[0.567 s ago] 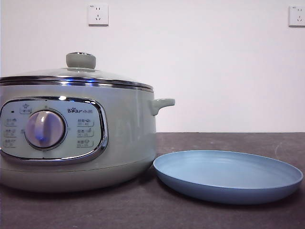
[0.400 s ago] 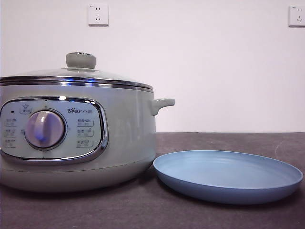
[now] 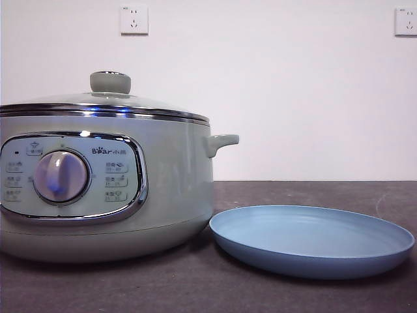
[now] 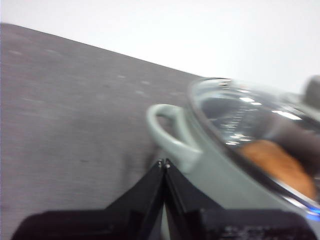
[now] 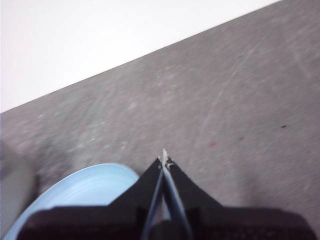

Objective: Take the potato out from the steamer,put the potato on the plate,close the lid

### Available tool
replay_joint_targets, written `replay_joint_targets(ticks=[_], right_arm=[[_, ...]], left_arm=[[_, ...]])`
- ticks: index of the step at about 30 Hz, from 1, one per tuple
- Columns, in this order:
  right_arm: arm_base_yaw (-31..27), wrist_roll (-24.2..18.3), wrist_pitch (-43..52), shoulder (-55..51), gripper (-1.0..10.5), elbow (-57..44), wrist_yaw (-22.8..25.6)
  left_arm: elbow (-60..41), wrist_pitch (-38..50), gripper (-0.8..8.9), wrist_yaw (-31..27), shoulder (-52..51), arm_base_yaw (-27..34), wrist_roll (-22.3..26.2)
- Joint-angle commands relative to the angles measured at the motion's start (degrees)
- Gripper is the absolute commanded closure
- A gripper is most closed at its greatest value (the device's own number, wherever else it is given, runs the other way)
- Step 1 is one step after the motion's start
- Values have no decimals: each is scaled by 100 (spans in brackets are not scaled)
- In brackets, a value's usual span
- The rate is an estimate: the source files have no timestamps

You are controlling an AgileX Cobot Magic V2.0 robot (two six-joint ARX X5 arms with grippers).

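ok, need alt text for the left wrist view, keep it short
A sage-green steamer with its glass lid on, an orange-brown potato visible through the glass. The left pincer, jaws shut, sits just short of the steamer's side handle. Grey table stretches behind, white wall beyond; the picture is blurred.

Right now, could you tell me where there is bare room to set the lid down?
The dark table lies bare behind the plate toward the wall, and in a strip in front of the steamer. The plate sits close against the steamer's base, so that gap is tight. The lid sits on the steamer.
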Motion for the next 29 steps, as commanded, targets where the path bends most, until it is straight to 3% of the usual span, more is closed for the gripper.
replay_joint_targets(ticks=[1,9,15,22,26,27,29], right_arm=[[17,225,-7,33,956,236,-127],[17,201,-7,678,956,1475,-122],[20,-282,-7,1576,955,2682,-140],[22,-1154,-68,2809,945,4009,-1209],[52,-1257,-72,3348,881,4435,-1733],[55,-1255,-70,3477,814,4516,-1810],[55,-1246,-72,3694,660,4634,-1899]], left_arm=[[205,7,820,507,-7,15,-328],[1532,-549,820,562,151,15,-94],[2706,-804,820,590,876,15,201],[3886,-1279,820,1340,2354,11,863],[4356,-1427,805,1480,3150,9,920],[4459,-1462,769,1478,3338,7,920],[4680,-1491,589,1471,3681,7,920]])
